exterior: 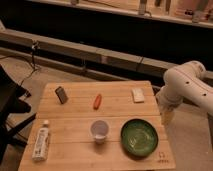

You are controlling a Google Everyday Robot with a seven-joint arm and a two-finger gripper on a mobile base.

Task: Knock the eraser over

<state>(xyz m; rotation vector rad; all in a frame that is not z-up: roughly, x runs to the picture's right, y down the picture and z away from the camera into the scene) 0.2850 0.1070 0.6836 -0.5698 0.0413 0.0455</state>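
Camera view looked down on the wooden table (75, 155), and the dark slab (61, 94) at ten o'clock, probably the eraser, stood upright near the far left corner. The white arm (186, 84) came in from three o'clock, its upper end cut off by the picture's edge. The gripper (166, 116) hung just off the table's right edge, pale against the floor, well apart from the eraser. Whether it was spread or closed, I couldn't tell. An orange thing (97, 101) lay near centre and a cream block (138, 95) at two o'clock. A white cup (99, 131) stood at six, a green bowl (139, 136) at five, and a bottle (41, 141) lay flat at eight.
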